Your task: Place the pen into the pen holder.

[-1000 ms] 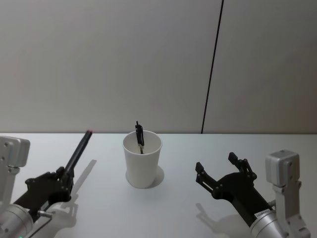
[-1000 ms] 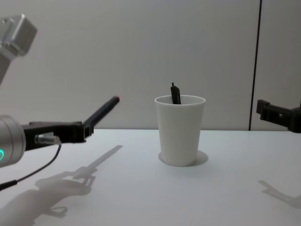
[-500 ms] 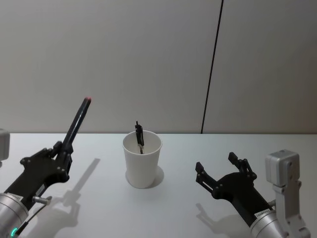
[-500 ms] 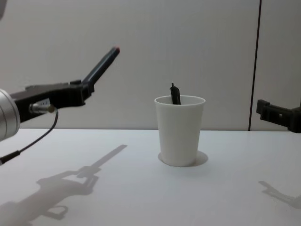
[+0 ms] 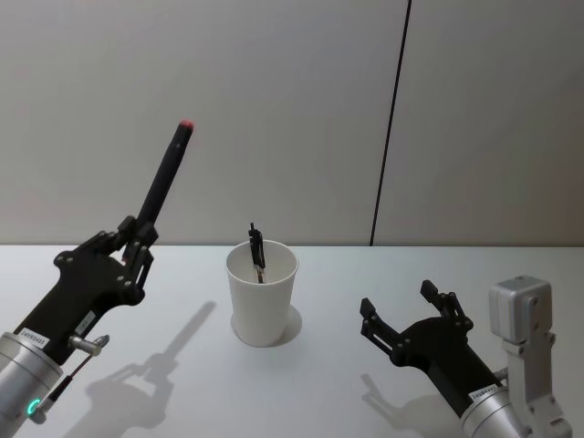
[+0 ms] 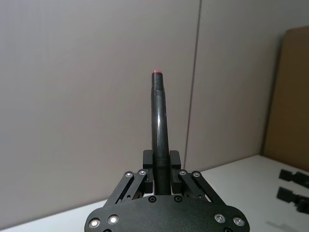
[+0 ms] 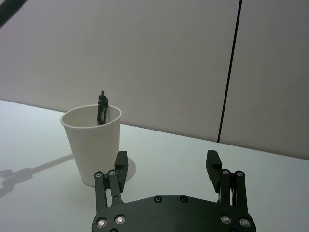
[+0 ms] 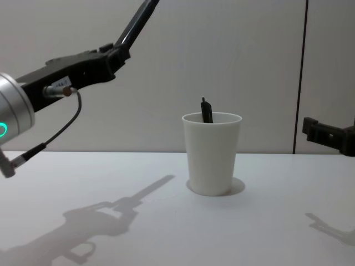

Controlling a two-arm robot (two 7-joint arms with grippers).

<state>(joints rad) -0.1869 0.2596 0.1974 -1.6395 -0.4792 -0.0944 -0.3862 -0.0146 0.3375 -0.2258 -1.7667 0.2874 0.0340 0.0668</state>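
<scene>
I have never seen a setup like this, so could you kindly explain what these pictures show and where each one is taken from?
This is a robot with two arms, each ending in a gripper, a two-fingered clamp. One picture looks down from its head, one looks across the table from its chest, and one comes from each wrist. On the white table stands a white paper cup, the pen holder, with a dark pen-like item already leaning inside. The left gripper, raised to the cup's left, is shut on a black pen with a red tip that points upward. The right gripper is low on the right, open and empty.
</scene>
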